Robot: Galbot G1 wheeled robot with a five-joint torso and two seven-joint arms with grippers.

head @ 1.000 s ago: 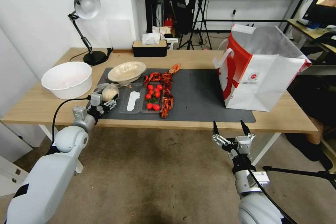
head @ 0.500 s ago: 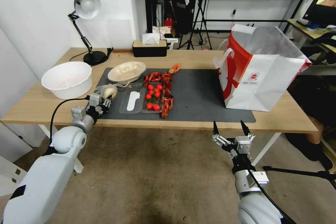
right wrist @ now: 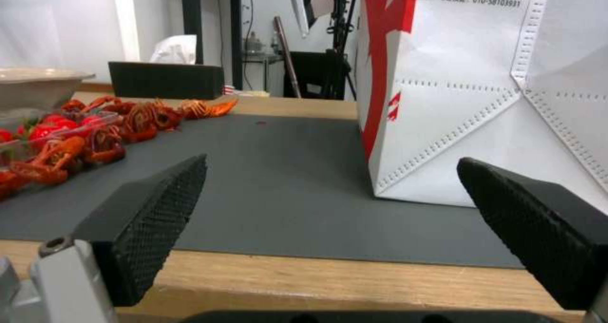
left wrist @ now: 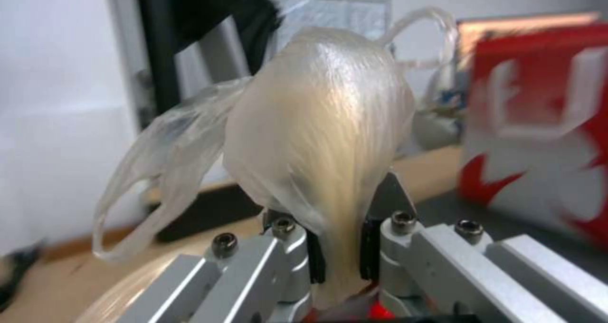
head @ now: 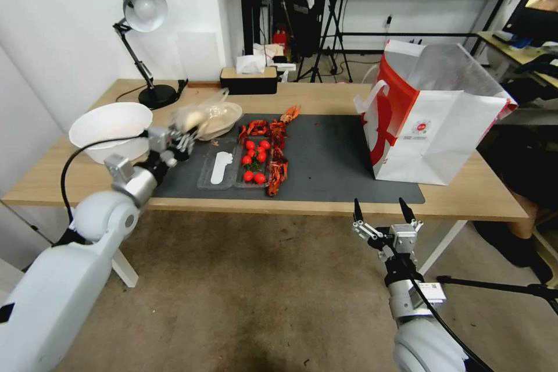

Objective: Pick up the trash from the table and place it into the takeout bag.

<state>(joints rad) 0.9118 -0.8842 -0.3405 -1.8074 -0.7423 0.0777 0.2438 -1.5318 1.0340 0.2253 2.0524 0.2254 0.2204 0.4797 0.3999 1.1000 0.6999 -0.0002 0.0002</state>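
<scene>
While the right claw (head: 381, 211) is hanging open below the desk's (head: 325, 96) front edge, the left claw (head: 181, 138) is pinching the clear bag with pale lump (left wrist: 317, 123), apparently raised off the mat (head: 331, 157); takeout bag (head: 430, 128) standing near the right end.

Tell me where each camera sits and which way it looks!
Head view: high on the robot, looking down at the table; both arms show, left end effector holding the clear bag, right end effector below the table's near edge.
Left wrist view: behind the left end effector, facing the pinched clear bag.
Right wrist view: behind the open right end effector, facing across the mat.
Shared: every view shows the takeout bag.
</scene>
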